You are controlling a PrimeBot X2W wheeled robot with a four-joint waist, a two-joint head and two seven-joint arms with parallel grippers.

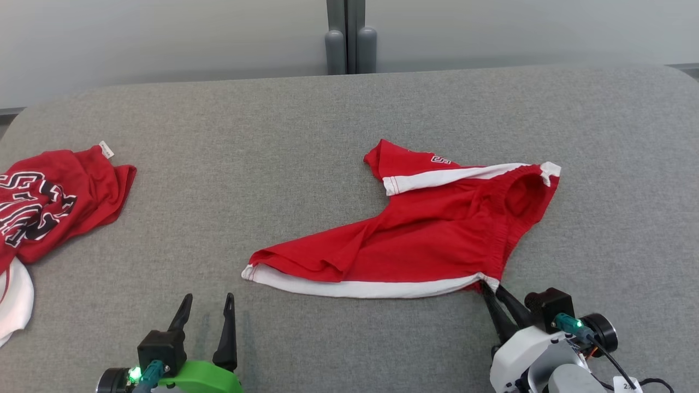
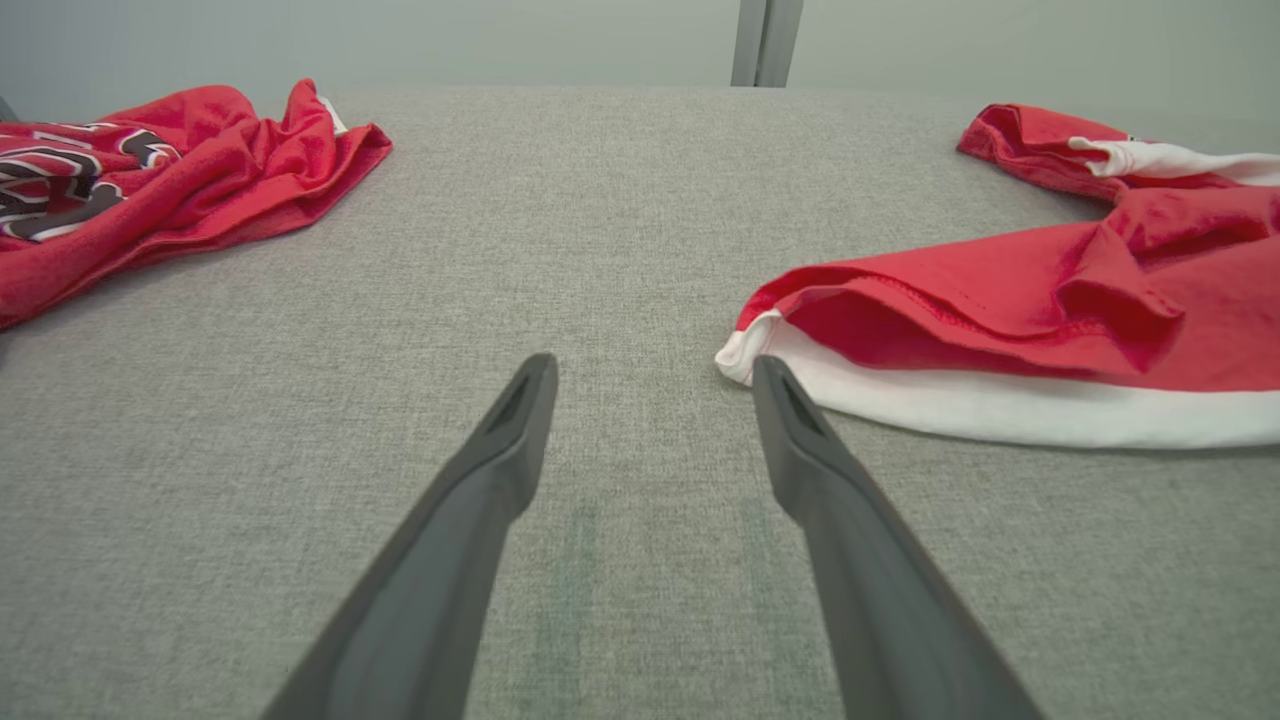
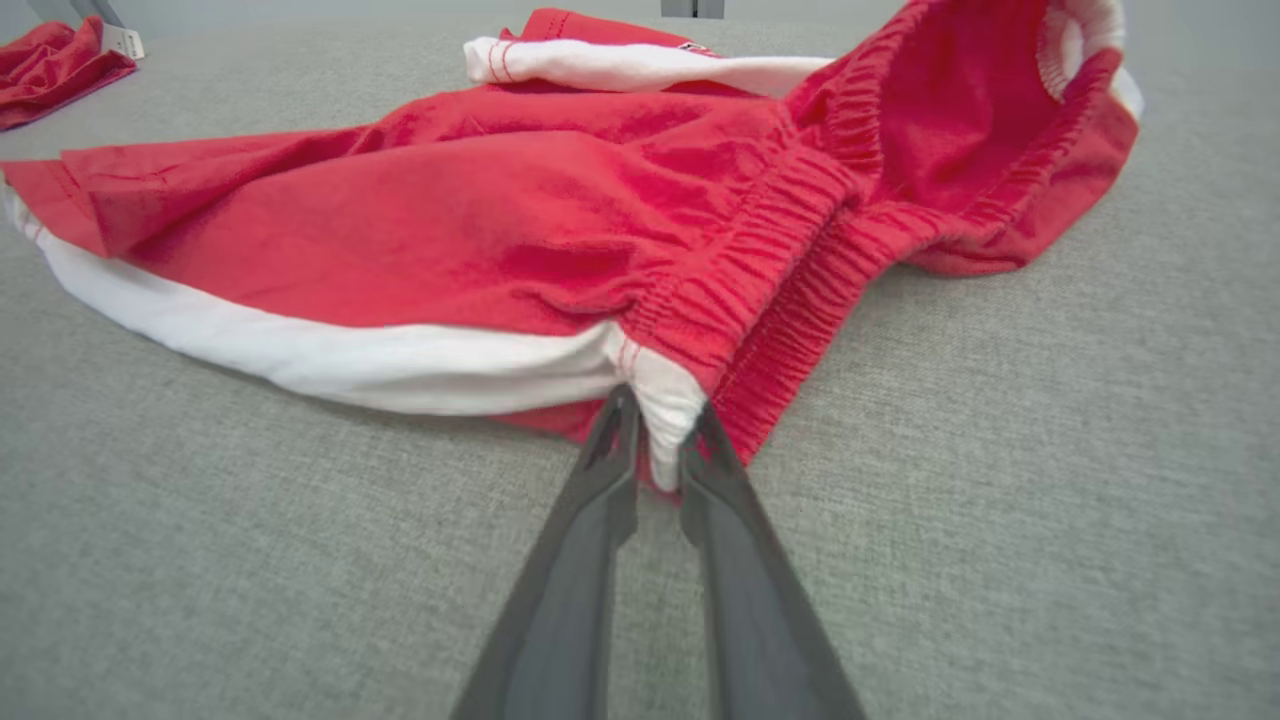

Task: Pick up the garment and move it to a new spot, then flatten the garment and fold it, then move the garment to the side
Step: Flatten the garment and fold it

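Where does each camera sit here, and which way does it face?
Head view: on the robot's head, looking forward and down on the grey table; left hand lower left, right hand lower right.
Left wrist view: on the left wrist, looking along its open fingers across the table.
Right wrist view: on the right wrist, looking along fingers pinching the waistband corner of the red shorts.
Shared: all three show the shorts and the red shirt at the robot's left.
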